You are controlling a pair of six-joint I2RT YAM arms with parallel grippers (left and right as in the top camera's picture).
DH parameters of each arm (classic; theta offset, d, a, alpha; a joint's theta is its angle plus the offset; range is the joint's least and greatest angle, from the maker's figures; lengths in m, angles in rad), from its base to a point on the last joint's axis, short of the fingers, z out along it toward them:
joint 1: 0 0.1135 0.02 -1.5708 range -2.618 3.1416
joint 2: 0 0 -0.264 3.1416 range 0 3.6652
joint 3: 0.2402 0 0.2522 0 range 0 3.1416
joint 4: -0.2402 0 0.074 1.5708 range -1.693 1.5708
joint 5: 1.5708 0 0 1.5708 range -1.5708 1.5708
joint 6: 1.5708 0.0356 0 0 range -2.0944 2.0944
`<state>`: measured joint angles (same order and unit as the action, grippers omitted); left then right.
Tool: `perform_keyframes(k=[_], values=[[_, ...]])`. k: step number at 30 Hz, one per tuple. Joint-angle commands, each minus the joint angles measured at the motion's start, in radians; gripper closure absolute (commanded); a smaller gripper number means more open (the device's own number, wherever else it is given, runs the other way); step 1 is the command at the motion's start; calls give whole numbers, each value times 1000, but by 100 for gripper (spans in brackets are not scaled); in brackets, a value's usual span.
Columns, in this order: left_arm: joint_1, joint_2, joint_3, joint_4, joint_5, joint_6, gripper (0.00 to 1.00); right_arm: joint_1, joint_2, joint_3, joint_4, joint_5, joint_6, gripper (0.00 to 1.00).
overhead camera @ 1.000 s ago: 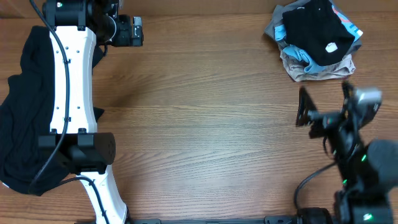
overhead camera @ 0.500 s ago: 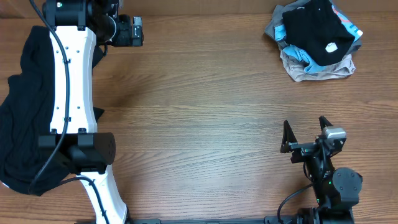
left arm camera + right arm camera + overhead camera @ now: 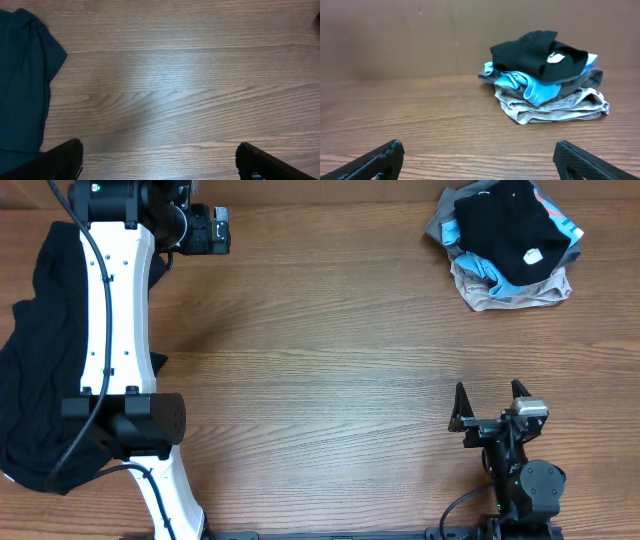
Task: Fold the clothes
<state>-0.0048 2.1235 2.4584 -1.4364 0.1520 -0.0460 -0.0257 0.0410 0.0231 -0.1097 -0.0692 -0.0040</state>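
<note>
A large black shirt lies spread along the table's left edge, partly under my white left arm. In the left wrist view it shows as dark cloth at the left. A pile of clothes sits at the far right corner: a black shirt with a white label on top of light blue and beige garments. My left gripper hangs open over bare wood at the back left, holding nothing. The right gripper stands open and empty near the front right, well short of the pile.
The wooden table stretches between the spread shirt and the pile. My left arm's white links run from the front left up to the back edge, covering part of the shirt. The right arm's base sits at the front right.
My right arm has pulled back toward the front edge and lowered, its gripper staying open. The left arm and the clothes have not moved.
</note>
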Motion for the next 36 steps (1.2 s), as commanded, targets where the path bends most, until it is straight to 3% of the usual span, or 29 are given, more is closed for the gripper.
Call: perform_keyframes(k=[1,36], values=[[-3,-14,0,0,-3,16,0,-3,-39,-11,24,24,1,0],[-2,-42,0,0,-2,16,0,19,-38,-11,23,24,0,0]])
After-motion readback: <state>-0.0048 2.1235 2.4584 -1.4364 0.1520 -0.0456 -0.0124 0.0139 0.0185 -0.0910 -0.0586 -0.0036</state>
